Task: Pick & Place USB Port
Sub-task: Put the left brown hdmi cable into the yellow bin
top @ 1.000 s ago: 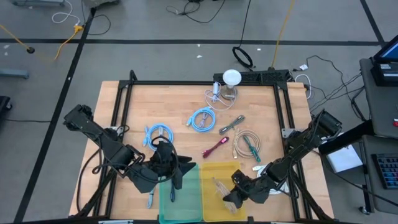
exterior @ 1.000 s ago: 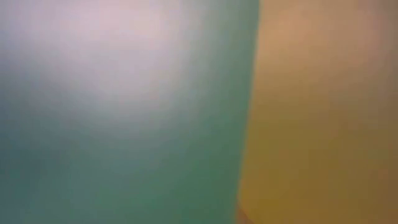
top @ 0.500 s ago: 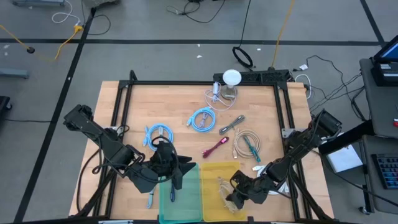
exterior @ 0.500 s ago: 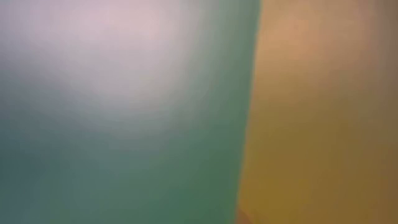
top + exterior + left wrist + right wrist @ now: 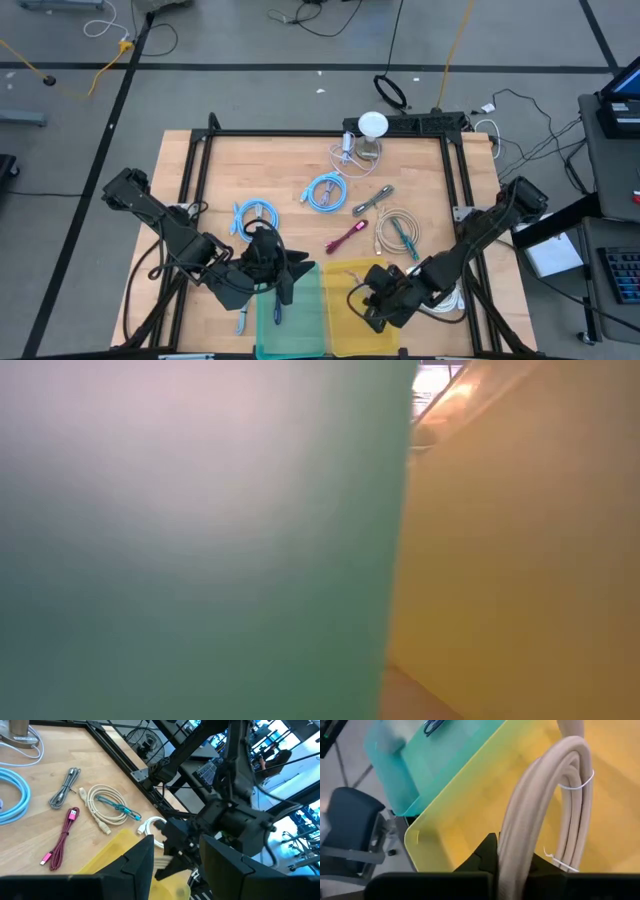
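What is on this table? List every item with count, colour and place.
coiled cables: 2, light blue, table middle and left
braided cable: 1, grey, middle
thin cable: 1, magenta, middle
cream cable: 1, teal one across it, right
white cable: 1, near right arm
round object: 1, white, far edge
green bin: 1, near edge, holding a blue cable
yellow bin: 1, beside it
beige coiled cable: 1, held over yellow bin
left gripper: open, above green bin
right gripper: shut on beige coiled cable
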Available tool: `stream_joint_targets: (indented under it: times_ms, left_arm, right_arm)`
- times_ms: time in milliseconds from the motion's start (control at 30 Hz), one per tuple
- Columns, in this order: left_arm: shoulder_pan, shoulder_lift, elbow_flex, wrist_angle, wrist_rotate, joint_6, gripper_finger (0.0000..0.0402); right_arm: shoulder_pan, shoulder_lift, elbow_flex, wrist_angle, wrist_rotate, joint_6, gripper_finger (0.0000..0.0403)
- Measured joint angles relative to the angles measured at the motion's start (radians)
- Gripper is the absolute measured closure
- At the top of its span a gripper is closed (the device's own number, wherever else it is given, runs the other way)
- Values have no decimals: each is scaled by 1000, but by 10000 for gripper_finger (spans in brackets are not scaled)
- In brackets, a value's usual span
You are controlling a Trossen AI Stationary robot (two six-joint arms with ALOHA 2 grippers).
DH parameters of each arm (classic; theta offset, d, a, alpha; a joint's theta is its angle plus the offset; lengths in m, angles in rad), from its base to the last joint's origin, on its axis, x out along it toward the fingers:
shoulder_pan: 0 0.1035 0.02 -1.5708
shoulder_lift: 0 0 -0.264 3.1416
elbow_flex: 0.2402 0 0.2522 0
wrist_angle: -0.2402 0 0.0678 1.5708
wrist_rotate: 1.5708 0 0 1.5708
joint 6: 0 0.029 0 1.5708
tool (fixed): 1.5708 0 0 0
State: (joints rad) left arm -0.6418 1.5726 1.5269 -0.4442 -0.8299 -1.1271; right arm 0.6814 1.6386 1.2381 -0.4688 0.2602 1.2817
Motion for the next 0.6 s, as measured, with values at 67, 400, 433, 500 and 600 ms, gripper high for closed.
stream_joint_targets:
  times_ms: [67, 400, 433, 500, 600]
  left_arm:
    - [-1, 0, 0, 0, 0, 1, 241]
    - [-15, 0, 0, -1, 1, 18, 241]
    - [-16, 0, 0, -1, 1, 18, 241]
    - [-15, 0, 0, -1, 1, 19, 241]
    - [-15, 0, 0, -1, 0, 24, 241]
  right_arm:
    - [-15, 0, 16, -24, -2, -17, 397]
    - [-21, 36, 14, -43, -60, -13, 400]
    - [-21, 47, 14, -40, -72, -13, 400]
    - [-22, 67, 14, -31, -91, -12, 398]
    - [-22, 105, 14, -11, -131, -15, 391]
